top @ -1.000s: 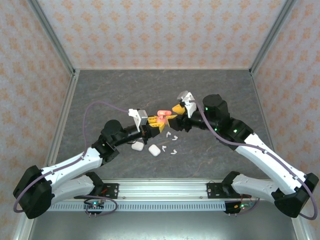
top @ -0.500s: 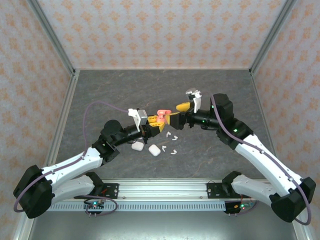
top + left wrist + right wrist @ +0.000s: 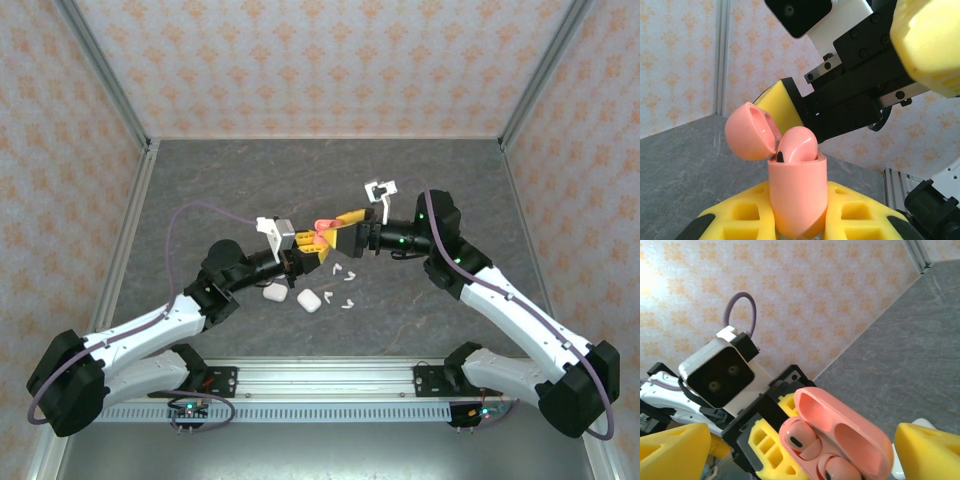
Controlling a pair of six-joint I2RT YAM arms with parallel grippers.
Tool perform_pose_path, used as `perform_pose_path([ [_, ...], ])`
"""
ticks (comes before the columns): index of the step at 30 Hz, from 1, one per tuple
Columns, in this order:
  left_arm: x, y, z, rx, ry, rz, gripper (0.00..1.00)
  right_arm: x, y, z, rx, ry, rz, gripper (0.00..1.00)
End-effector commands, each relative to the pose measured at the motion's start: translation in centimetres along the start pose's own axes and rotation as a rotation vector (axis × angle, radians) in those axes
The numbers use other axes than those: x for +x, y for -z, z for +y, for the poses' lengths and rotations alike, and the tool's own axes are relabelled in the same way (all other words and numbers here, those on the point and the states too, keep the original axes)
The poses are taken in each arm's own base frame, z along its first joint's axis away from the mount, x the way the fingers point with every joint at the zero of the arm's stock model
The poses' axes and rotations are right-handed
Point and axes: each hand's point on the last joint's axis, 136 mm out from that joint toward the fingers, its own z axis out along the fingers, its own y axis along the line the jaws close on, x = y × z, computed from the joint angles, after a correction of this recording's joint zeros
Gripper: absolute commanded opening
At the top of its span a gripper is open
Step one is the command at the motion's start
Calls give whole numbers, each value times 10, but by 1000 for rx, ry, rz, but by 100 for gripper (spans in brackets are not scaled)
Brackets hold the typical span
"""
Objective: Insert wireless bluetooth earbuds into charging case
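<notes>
While upright, tight in the left hand (image 3: 311, 245) — pink case (image 3: 798, 197), lid (image 3: 747, 132) open; right hand (image 3: 339, 231) agape.

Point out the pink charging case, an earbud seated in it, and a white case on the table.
pink charging case (image 3: 799, 195): left wrist view, front of its body.
pink earbud (image 3: 799, 439): right wrist view, its rounded top.
white case (image 3: 310, 300): top external view, middle of its top.

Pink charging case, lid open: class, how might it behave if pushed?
The pink case looks rigid and glossy, so probably slippery. Its open lid would likely swing if nudged. Held low by the left gripper, it may tilt.
</notes>
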Motion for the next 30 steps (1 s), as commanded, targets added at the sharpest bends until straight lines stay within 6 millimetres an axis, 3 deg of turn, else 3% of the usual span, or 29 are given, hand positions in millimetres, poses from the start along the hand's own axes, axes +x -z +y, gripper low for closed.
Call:
perform_pose_path([
  [1, -18, -2, -7, 22, -28, -50, 0, -12, 4, 25, -90, 62, -26, 92],
  [9, -14, -2, -4, 10, -31, -33, 0, -11, 19, 43, -72, 159, -2, 85],
  [18, -12, -5, 0, -5, -20, -28, 0, -2, 32, 30, 56, 183, 16, 85],
  [21, -10, -7, 10, -61, -10, -1, 0, -9, 44, -2, 278, 180, -26, 89],
  [25, 12, -15, 42, -192, 65, 131, 0, -16, 71, -60, 627, 132, -100, 93],
  [28, 30, -15, 75, -279, 170, 160, 0, -8, 96, -106, 867, 23, -172, 99],
  [30, 40, -11, 101, -345, 236, 170, 0, 9, 106, -134, 969, -75, -202, 99],
])
